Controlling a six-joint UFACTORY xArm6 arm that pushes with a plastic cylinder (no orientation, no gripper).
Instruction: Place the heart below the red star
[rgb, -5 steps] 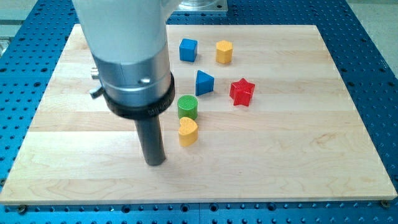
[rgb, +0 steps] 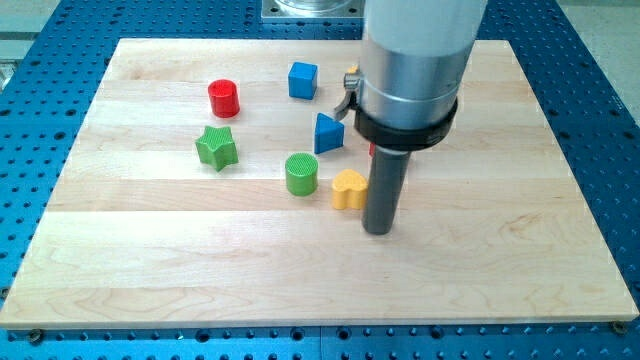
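**Beside the heart, low on the board**

Just right of the yellow heart (rgb: 347, 189) rests my tip (rgb: 378, 232), a bare rod with no fingers to part or close, seemingly touching it. Left of the heart stands a green cylinder (rgb: 301, 173); above it a blue triangular block (rgb: 328, 133). My arm hides the red star.

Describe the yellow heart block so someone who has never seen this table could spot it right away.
Start at the wooden board and find the dark rod near its middle. My tip sits just to the view's right of the yellow heart, with the green cylinder on its left. It is the only yellow block fully in view, with two rounded lobes.
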